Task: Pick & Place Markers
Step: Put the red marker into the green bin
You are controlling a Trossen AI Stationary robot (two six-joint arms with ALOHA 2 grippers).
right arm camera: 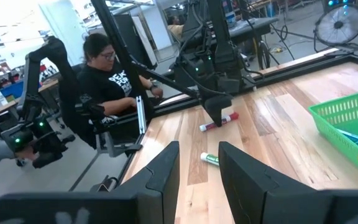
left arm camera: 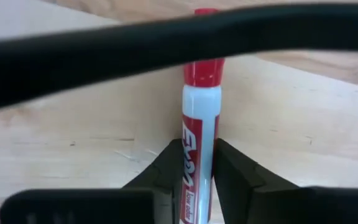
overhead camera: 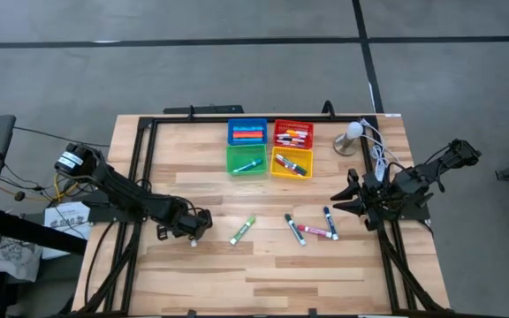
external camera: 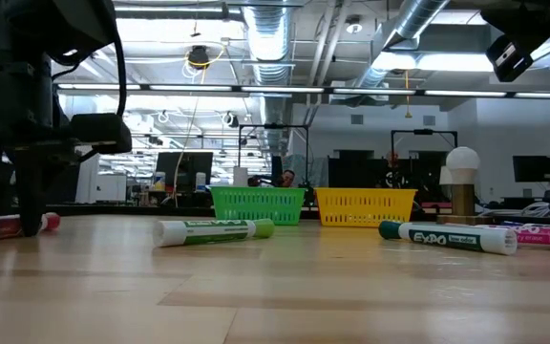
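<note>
Clamped between the left gripper's (left arm camera: 197,177) fingers (left arm camera: 166,171) lies a red marker (left arm camera: 199,143), flat on the table (overhead camera: 263,274), left of the green marker (overhead camera: 243,230). Three more markers (overhead camera: 312,228) lie right of that green one. Beyond it stand four bins (overhead camera: 269,147) holding markers. Right gripper (right arm camera: 197,171) hovers right of the green marker, its fingers slightly apart, empty.
</note>
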